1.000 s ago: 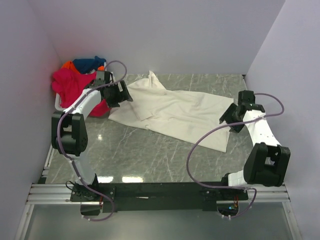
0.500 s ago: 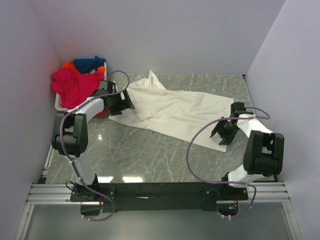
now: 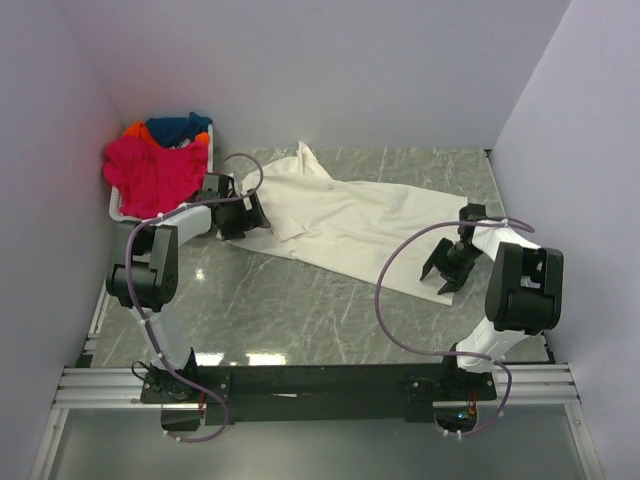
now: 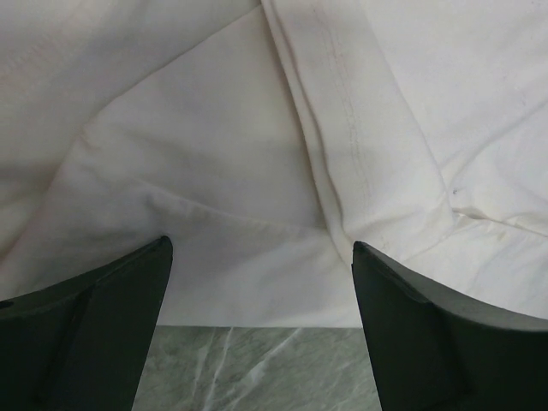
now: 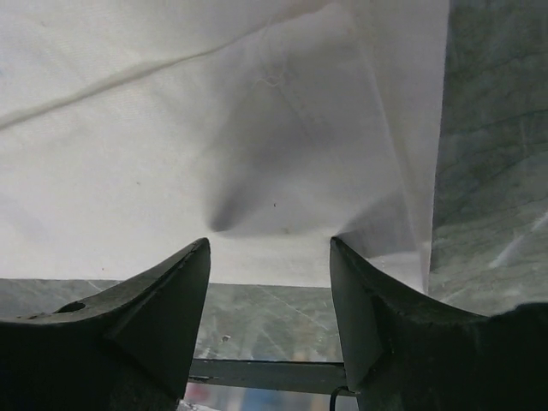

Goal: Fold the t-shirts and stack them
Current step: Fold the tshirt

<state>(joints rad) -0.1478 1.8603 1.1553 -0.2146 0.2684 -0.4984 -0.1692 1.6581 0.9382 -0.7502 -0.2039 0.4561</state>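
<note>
The large cream t-shirt [image 3: 350, 220] lies spread across the marble table. My left gripper [image 3: 243, 216] is open, low at the shirt's left edge; in the left wrist view [image 4: 261, 248] its jaws straddle the cloth's hem [image 4: 257, 291]. My right gripper [image 3: 440, 272] is open, low at the shirt's right corner; in the right wrist view [image 5: 270, 248] the cloth's edge [image 5: 257, 265] lies between its jaws. The magenta [image 3: 150, 170], dark blue [image 3: 178, 128] and orange [image 3: 133, 130] t-shirts are piled in the basket at the back left.
The white plastic basket [image 3: 118, 212] stands in the back left corner against the wall. Bare marble table [image 3: 300, 310] lies in front of the shirt. Walls close in on the left, back and right.
Both grippers have dropped low to the cream shirt's edges: the left moved almost straight down to the left hem, the right moved down and slightly back to the right corner.
</note>
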